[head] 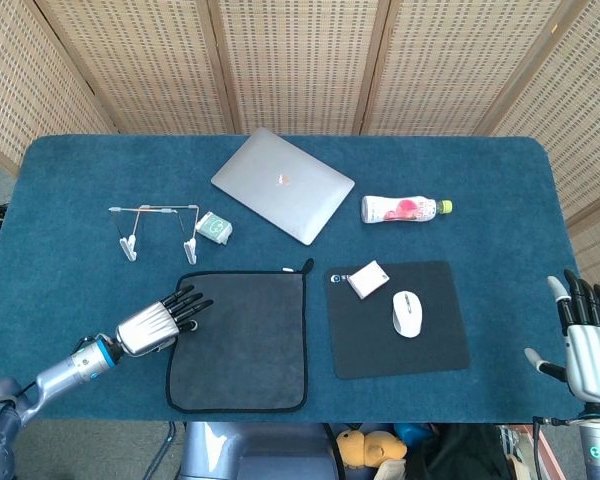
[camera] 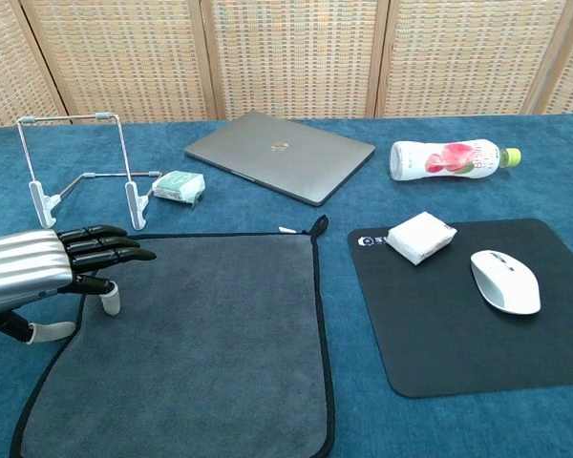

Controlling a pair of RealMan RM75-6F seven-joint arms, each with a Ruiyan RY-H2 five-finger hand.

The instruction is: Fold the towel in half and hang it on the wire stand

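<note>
A dark grey towel (head: 242, 338) (camera: 201, 339) with black trim lies flat and unfolded on the blue table near the front edge. The wire stand (head: 157, 228) (camera: 78, 172) stands behind the towel's left corner. My left hand (head: 160, 322) (camera: 53, 270) rests at the towel's left edge, fingers stretched out over the cloth, holding nothing. My right hand (head: 585, 340) is at the table's far right front corner, fingers apart and upright, far from the towel; the chest view does not show it.
A small green-white packet (head: 213, 228) (camera: 179, 185) lies beside the stand. A closed silver laptop (head: 282, 184) (camera: 280, 155) lies behind the towel. A black mouse pad (head: 365, 345) holds a white mouse (head: 407, 313) and a white box (head: 368, 279). A bottle (head: 404, 209) lies on its side.
</note>
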